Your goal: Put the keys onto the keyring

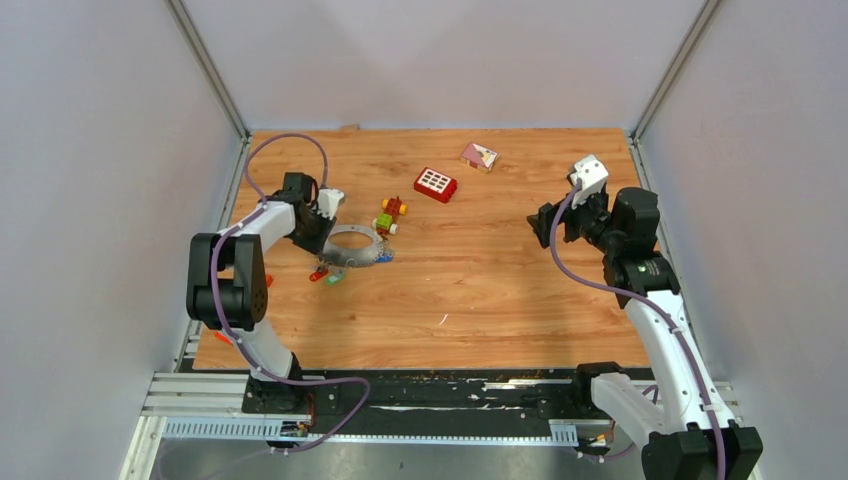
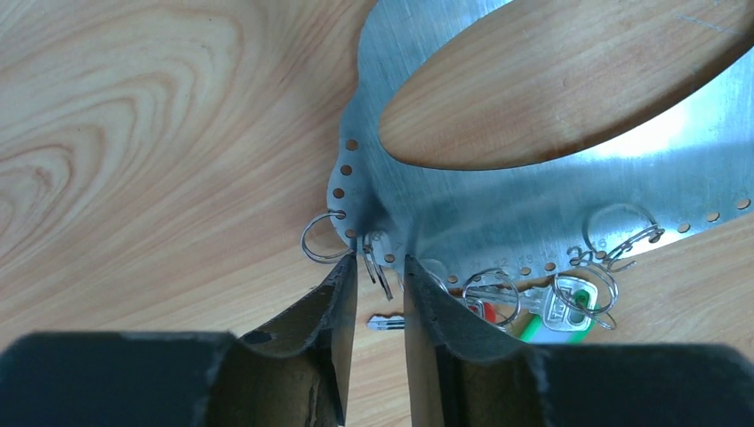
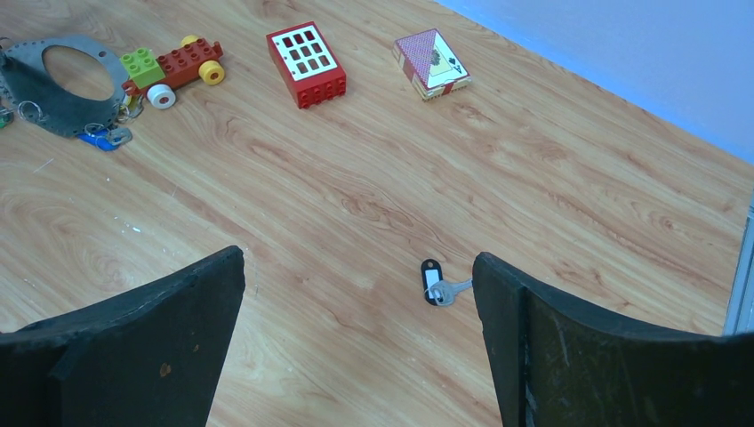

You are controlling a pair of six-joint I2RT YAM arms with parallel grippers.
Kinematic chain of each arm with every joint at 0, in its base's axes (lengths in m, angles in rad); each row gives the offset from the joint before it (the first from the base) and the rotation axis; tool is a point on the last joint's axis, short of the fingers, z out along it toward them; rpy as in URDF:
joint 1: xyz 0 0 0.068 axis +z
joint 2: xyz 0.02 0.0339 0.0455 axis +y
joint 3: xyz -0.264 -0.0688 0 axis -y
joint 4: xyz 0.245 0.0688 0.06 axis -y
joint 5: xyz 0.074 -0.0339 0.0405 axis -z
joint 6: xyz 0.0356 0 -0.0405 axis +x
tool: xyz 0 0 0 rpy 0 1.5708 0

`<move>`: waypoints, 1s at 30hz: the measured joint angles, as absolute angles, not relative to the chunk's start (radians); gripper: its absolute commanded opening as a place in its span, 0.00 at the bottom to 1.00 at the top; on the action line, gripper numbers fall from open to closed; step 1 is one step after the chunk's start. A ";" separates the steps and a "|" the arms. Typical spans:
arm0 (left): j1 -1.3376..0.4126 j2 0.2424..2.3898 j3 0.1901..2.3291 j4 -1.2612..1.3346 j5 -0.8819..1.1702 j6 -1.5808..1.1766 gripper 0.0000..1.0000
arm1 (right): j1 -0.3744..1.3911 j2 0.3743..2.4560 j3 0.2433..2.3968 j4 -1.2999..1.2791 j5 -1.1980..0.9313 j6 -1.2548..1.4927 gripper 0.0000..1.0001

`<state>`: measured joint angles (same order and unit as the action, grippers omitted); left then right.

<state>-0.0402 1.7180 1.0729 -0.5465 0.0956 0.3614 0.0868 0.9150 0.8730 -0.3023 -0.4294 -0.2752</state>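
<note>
- Keyring point(image 2: 462, 213): a flat grey metal hoop lying on the wooden table point(image 1: 480, 300) at its left side. The surface is brushed, and small holes are punched in a row along the outer rim. It looks oval from above, with a clear long axis.
- Thin wire loops point(image 2: 322, 238) hang from several rim holes.
- Keys point(image 2: 569, 307) sit at the hoop's near edge. They are silver with red and green plastic tags, and their shafts lie roughly along the rim.
- Left gripper point(image 2: 380, 260): the tips are at the hoop's rim with only a narrow gap between the jaws. A small wire loop sits in that gap, but I cannot tell whether it is pinched.
- Right gripper point(image 3: 356, 258): the jaws are spread wide, above the table's right side.
- Black-tagged key point(image 3: 442, 285): it lies flat on the wood, and in the right wrist view its blade points right.
- Block toy point(image 3: 173, 67) is just beside the hoop. A red brick point(image 3: 307, 62) and a card box point(image 3: 433, 62) lie farther back.
</note>
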 measured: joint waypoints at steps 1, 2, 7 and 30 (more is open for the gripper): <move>-0.039 1.721 1.075 -0.546 0.096 0.361 0.30 | 0.087 0.915 0.873 -0.302 -0.430 -0.275 1.00; -0.037 1.723 1.076 -0.546 0.095 0.361 0.28 | 0.087 0.915 0.873 -0.302 -0.430 -0.275 1.00; -0.031 1.730 1.076 -0.547 0.095 0.362 0.22 | 0.088 0.915 0.873 -0.302 -0.434 -0.276 1.00; -0.163 1.263 1.070 -0.655 0.508 0.598 0.00 | 0.089 0.916 0.873 -0.306 -0.571 -0.281 1.00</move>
<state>-0.1635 1.2629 1.0698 -0.6552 0.5076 0.5976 0.0895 0.9157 0.8730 -0.3061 -0.5713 -0.2813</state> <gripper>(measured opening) 0.008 0.998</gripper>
